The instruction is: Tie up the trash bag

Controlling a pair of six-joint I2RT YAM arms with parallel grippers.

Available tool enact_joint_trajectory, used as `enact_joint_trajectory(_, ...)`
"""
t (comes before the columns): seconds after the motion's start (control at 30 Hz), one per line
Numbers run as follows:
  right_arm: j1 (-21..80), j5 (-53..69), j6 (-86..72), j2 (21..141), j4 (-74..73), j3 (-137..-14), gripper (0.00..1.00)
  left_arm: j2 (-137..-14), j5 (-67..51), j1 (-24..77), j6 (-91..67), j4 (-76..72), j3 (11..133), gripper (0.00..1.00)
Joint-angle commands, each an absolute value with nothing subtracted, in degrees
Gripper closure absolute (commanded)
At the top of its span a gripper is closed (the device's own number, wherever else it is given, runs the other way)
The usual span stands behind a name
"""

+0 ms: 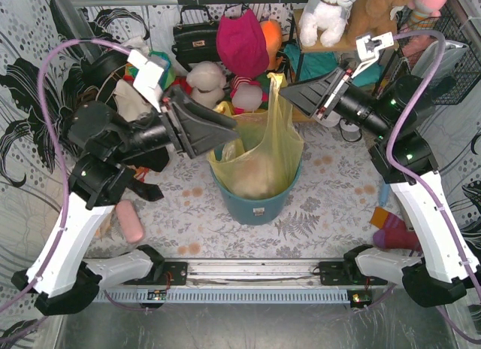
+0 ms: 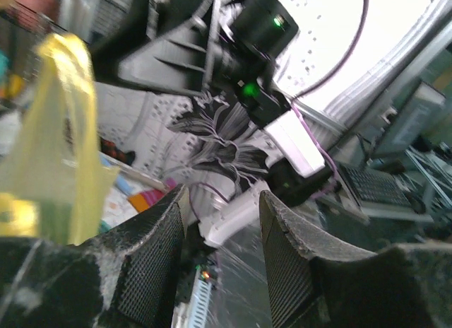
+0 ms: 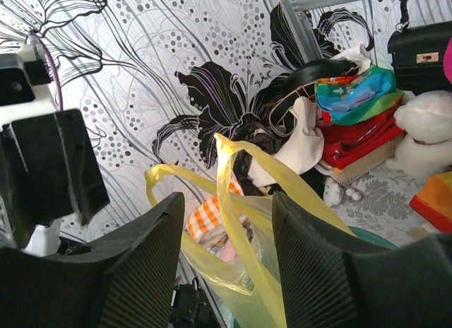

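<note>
Squarely in the middle of the top view sits the trash bag point(image 1: 259, 157). Its body is down inside a teal bin point(image 1: 255, 202) standing on the patterned worktop point(image 1: 331, 206), and pale crumpled stuff shows through the yellow-green plastic. One handle point(image 1: 276, 101) is drawn up to a point above the bin's rim, toward the upper middle of the frame. The left hand point(image 1: 229, 128) is just left of the bag's mouth with its fingers parted about halfway. Its wrist view shows nothing between them, and the bag lies at that view's left edge. The right hand point(image 1: 285, 93) is beside the top of the raised handle, likewise about half open. In its wrist view a yellow strip of the bag runs through the gap between the fingers point(image 3: 141, 257), loose rather than pinched. A small white label point(image 1: 259, 210) sits on the bin's front, its print too small to read.
</note>
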State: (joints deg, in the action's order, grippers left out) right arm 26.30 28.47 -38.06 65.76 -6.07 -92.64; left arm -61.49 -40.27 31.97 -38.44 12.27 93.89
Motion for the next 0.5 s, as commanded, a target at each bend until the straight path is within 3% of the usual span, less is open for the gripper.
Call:
enact_joint_trajectory(0.0,26.55,30.16,-38.94,66.75,-4.39,-94.57,0.47,-62.69,-39.07,39.89,-36.82,11.51,93.75,0.47)
enact_joint_trajectory(0.3,26.54,30.72,-41.34,68.81,-2.33,-96.26,0.54,-66.27,-23.48,54.06,-30.59,19.98,95.32,0.48)
enact_joint_trajectory(0.47,26.54,29.80,-41.42,70.04,-2.74,-98.14,0.57,-65.03,-14.58,57.90,-30.15,15.25,89.21,0.49)
